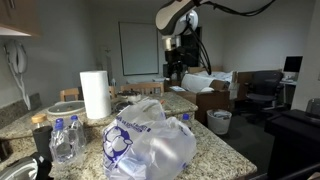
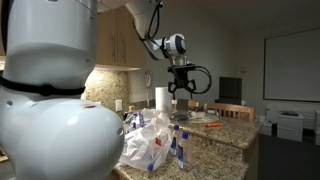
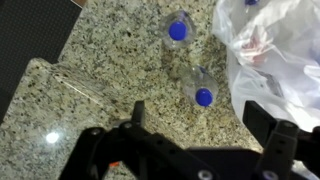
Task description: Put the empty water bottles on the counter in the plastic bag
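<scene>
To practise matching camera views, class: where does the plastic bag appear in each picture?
In an exterior view: plastic bag at bottom centre, in the foreground.
In an exterior view: bottom centre.
Wrist view: upper right corner.
Shared landmark: the speckled counter beneath it.

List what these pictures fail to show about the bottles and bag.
- Inside the plastic bag: crinkled film hides it in every view.
- Much of the counter: the white robot body blocks it in an exterior view.
- Labels on the bottles in the wrist view: it looks down on caps.
</scene>
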`<move>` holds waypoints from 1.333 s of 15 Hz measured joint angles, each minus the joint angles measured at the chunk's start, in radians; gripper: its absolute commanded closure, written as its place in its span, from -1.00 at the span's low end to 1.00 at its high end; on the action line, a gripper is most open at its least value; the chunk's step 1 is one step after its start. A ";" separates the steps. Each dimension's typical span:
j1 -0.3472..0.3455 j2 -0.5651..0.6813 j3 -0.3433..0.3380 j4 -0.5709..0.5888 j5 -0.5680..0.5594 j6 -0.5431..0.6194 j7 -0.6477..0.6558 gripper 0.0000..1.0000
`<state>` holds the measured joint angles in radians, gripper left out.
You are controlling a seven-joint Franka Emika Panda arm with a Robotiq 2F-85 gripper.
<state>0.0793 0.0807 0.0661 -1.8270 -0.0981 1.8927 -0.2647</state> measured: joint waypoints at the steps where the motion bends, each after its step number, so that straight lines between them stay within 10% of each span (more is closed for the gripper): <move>1: -0.022 0.005 -0.017 0.000 0.005 -0.011 -0.054 -1.00; 6: -0.091 0.127 -0.058 0.055 0.009 -0.097 -0.276 -1.00; 20: -0.072 0.421 -0.001 0.204 -0.075 -0.124 -0.289 -1.00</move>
<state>0.0070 0.5018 0.0649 -1.6232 -0.1729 1.7692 -0.5534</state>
